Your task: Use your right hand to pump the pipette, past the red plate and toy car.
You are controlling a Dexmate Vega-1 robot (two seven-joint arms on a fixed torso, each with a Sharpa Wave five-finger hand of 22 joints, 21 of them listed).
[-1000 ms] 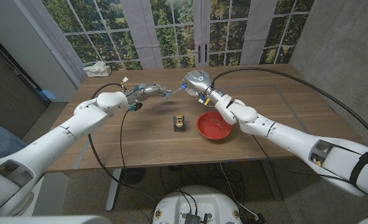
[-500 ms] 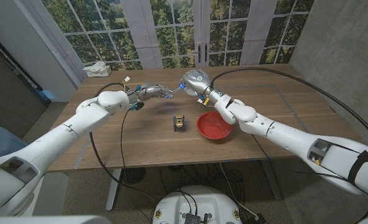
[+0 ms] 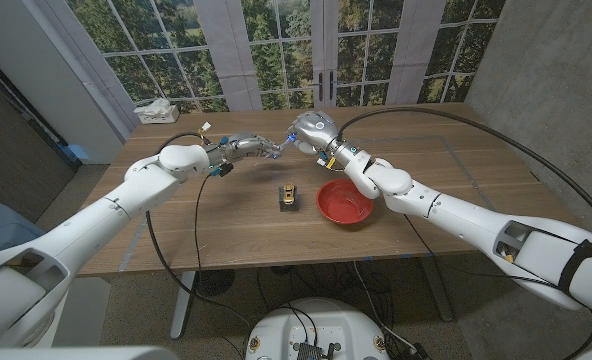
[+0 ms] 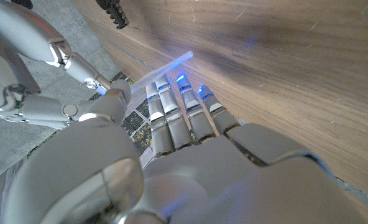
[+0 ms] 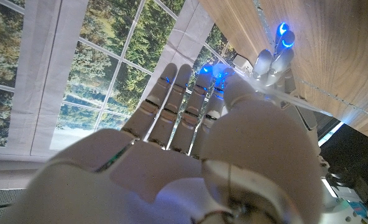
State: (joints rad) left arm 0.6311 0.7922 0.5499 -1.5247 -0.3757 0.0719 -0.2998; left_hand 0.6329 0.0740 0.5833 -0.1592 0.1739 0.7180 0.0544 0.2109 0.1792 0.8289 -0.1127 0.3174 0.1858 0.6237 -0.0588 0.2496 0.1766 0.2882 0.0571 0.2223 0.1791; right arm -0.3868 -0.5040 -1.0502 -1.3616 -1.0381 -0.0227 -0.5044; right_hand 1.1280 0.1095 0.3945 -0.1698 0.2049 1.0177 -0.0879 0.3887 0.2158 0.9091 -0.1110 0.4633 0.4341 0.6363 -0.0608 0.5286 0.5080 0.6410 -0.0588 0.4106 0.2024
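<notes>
The pipette [image 4: 168, 64] is a clear thin tube, held above the table's far middle between my two hands. My right hand pinches it between thumb and fingers, also seen in the left wrist view [image 4: 190, 143]. My left hand nears it from the other side. In the left wrist view my left hand's fingers are by the pipette's end. The right wrist view shows the tube [image 5: 302, 102] beside my right hand [image 5: 202, 124]. The red plate [image 3: 345, 203] and the toy car [image 3: 289, 195] sit on the table nearer me.
A pale crumpled object [image 3: 156, 110] lies at the table's [image 3: 426, 150] far left corner. A black cable [image 3: 198, 190] hangs from my left arm across the table's left half. Windows stand behind the far edge.
My left hand has reached a little further right, bringing its fingertips up to the right hand. The right hand has barely moved. Plate and car are where they were.
</notes>
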